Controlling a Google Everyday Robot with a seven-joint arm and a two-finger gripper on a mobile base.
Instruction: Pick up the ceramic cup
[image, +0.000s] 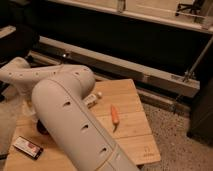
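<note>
Jaws of the gripper (27, 111) are hidden behind the robot's bulky white arm (70, 125), so whether they are spread or closed cannot be told; the gripper hangs low over the far-left part of the wooden table (135, 135). The ceramic cup shows in part at the table's left, beside the arm. An orange carrot (115, 114) lies right of centre, a small white bottle (93, 99) beside the arm, a dark packet (28, 147) at near left.

A single camera looks down from above and behind the robot arm (75, 120), facing forward across the wooden table (132, 135) toward a dark wall. The arm sits very near the lens, hiding the gripper and much of the table's left half.
</note>
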